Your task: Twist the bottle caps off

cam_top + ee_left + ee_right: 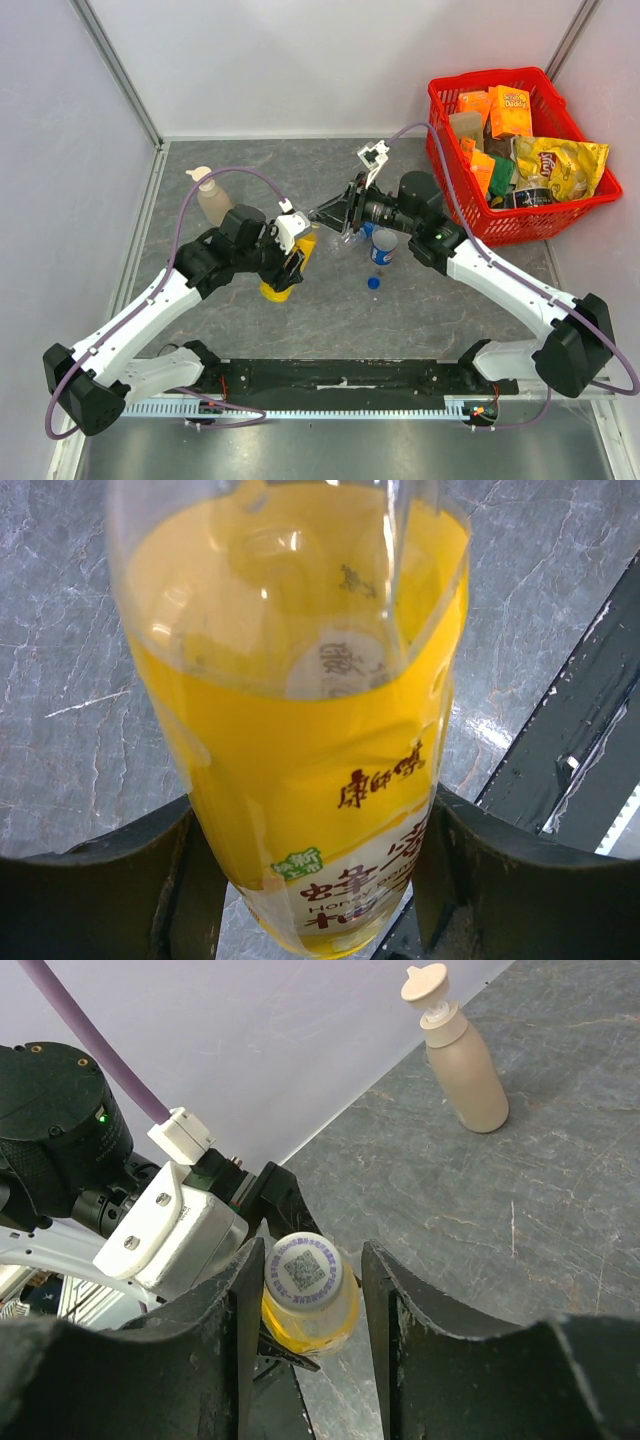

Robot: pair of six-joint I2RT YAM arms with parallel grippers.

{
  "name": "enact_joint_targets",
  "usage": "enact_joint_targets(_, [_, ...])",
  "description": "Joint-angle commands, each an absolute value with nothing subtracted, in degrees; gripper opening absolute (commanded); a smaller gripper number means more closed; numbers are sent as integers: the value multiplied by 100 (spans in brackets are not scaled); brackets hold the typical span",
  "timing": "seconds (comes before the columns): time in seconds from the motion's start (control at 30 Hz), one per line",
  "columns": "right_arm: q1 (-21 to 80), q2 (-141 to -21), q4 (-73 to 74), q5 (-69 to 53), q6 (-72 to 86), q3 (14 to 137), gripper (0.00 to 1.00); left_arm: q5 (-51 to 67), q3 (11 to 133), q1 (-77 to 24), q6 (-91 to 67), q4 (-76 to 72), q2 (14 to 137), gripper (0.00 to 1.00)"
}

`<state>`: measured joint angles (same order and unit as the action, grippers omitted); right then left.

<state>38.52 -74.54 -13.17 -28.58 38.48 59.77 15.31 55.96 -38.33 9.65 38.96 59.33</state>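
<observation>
My left gripper [291,262] is shut on the yellow-orange juice bottle [279,288], which shows large between the dark fingers [120,880] in the left wrist view [310,710]. The bottle is held tilted above the table. Its white cap [305,1269], printed with a QR code, sits between the fingers of my right gripper [312,1265]. The left finger [235,1300] touches the cap and a gap remains at the right finger. A clear bottle with a blue label [384,246] stands capless by the right arm, and a loose blue cap [374,283] lies on the table in front of it.
A beige pump-top soap bottle [212,196] stands at the back left, also in the right wrist view [460,1055]. A red basket [510,215] full of snack packs stands at the back right. A black rail runs along the near edge [340,378].
</observation>
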Motion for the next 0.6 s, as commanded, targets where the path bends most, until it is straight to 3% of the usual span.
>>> enact_joint_targets(0.0, [3920, -7532, -1283, -2812, 3718, 6258, 49, 1644, 5801, -3823, 817, 3727, 5880, 2])
enact_joint_targets(0.2, [3946, -7559, -1195, -2813, 3674, 6311, 47, 1652, 5836, -3815, 817, 3727, 5889, 2])
enact_joint_targets(0.37, [3955, -7506, -1256, -2830, 3700, 6284, 21, 1696, 5845, -3823, 817, 3727, 5898, 2])
enact_joint_targets(0.57, [3955, -7392, -1722, -3067, 3849, 6091, 8, 1872, 5836, -3814, 844, 3735, 5854, 2])
